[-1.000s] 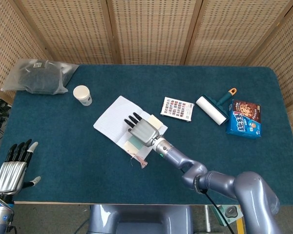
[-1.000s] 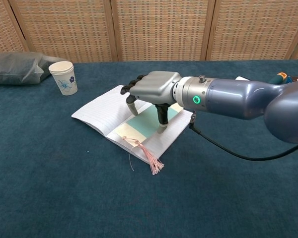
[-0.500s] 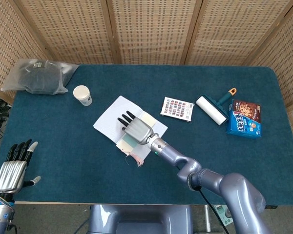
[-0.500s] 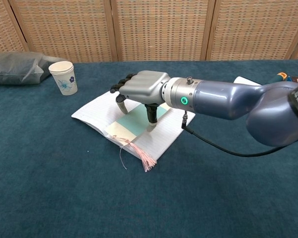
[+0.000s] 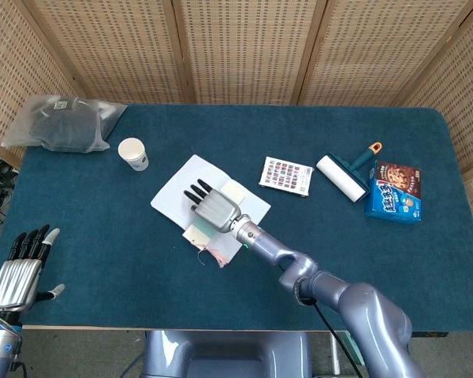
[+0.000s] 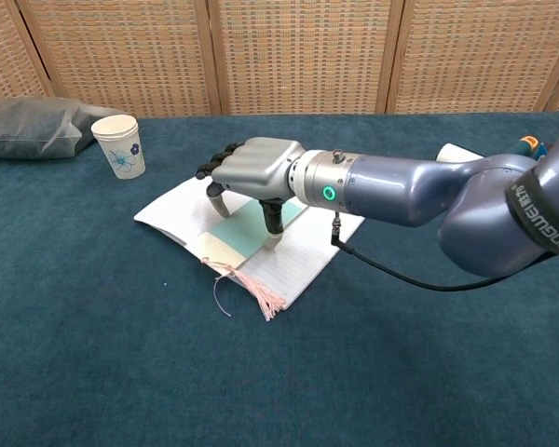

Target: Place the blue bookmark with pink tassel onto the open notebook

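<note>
The open notebook (image 5: pixel 176 191) (image 6: pixel 171 210) lies left of the table's middle. On its right page lies the blue bookmark (image 6: pixel 238 234) (image 5: pixel 195 234), flat, with its pale end at the page's near corner. The pink tassel (image 6: pixel 257 296) (image 5: pixel 215 253) trails off the notebook's near edge onto the cloth. My right hand (image 5: pixel 210 209) (image 6: pixel 252 171) hovers palm down over the bookmark, thumb and fingertips bearing on it and gripping it. At the near left table edge my left hand (image 5: pixel 20 272) rests with its fingers spread and nothing in it.
A paper cup (image 5: pixel 133 153) (image 6: pixel 119 145) and a grey bag (image 5: pixel 63 124) sit at the far left. Right of the notebook are a printed card (image 5: pixel 287 175), a lint roller (image 5: pixel 343 175) and a blue snack box (image 5: pixel 396 193).
My right hand has slid left across the notebook, carrying the bookmark and tassel with it towards the page's near left corner. The left hand has not moved.
</note>
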